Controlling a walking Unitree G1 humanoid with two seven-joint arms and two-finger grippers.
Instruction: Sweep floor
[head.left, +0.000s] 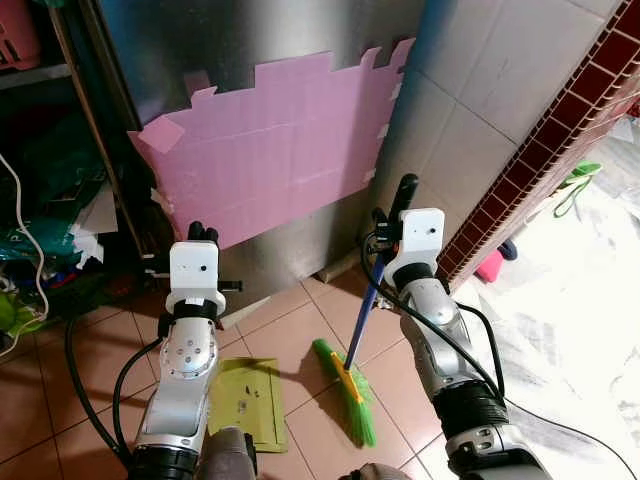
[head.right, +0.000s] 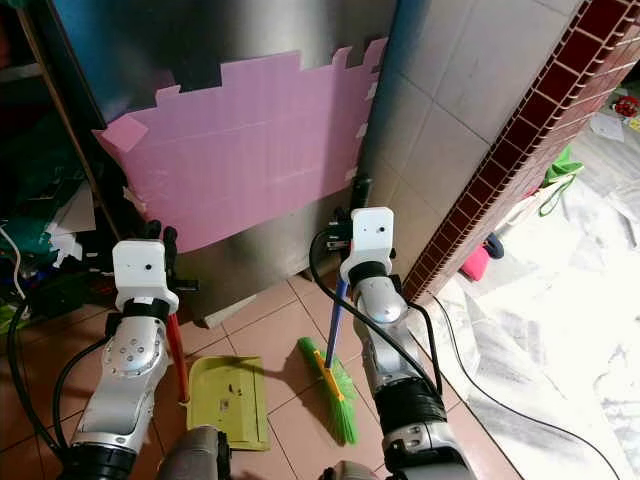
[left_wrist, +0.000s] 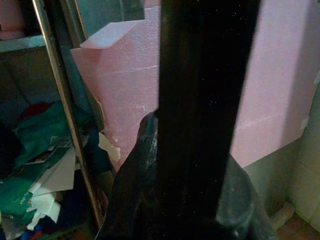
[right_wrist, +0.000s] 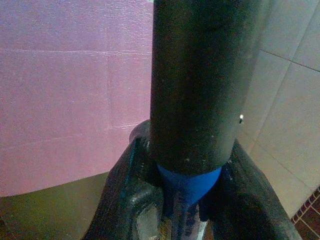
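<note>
Right gripper (head.left: 388, 222) is clamped on the broom (head.left: 352, 385) high on its blue shaft, just under the black top grip; the right wrist view shows the fingers closed around it. Shaft leans from the gripper down and left to the green bristles, which rest on the tiles between the two arms, long axis running near-far. Left gripper (head.right: 160, 243) is closed on the red handle of the dustpan (head.right: 229, 400), held roughly upright. Pan sits flat on the floor just left of the bristles, small gap between. So the sweep goes leftward, broom to pan. Both forearms raised, wrists high, facing the pink panel (head.left: 270, 150) on the far wall.
</note>
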